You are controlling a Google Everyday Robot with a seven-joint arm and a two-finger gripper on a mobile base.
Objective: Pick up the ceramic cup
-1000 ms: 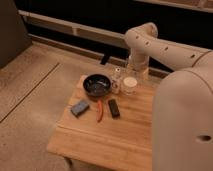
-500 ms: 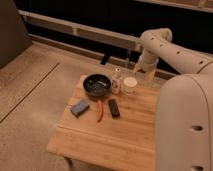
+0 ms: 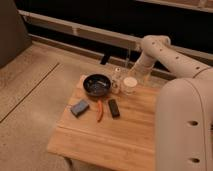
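Closest to me, at the lower right of the frame, the robot's pale body [image 3: 185,125] crowds the edge of the wooden tabletop [image 3: 115,142]. The front half of the wood is bare. In the middle of the frame three small things lie in a row: a grey-blue block [image 3: 79,107], a thin red-orange piece [image 3: 99,110] and a short black bar [image 3: 114,108]. They lie well apart from the far edge, so the reach over there is unobstructed.

Behind them sits the round black bowl [image 3: 87,86]. Just to its right is the slim clear glass shaker [image 3: 117,78], and next to that is the ceramic cup [image 3: 130,86], upright near the tabletop's far edge, upper centre of the frame.

The arm [image 3: 165,52] arches over from the upper right and drops steeply, I judge so that the claw [image 3: 137,76] meets the cup from behind and above, clear of the shaker. The claw hovers above and behind the cup. It is partly open, not clamped.

Compared with a second ago, the elbow has swung towards the right of the frame, while the cup stands where it stood
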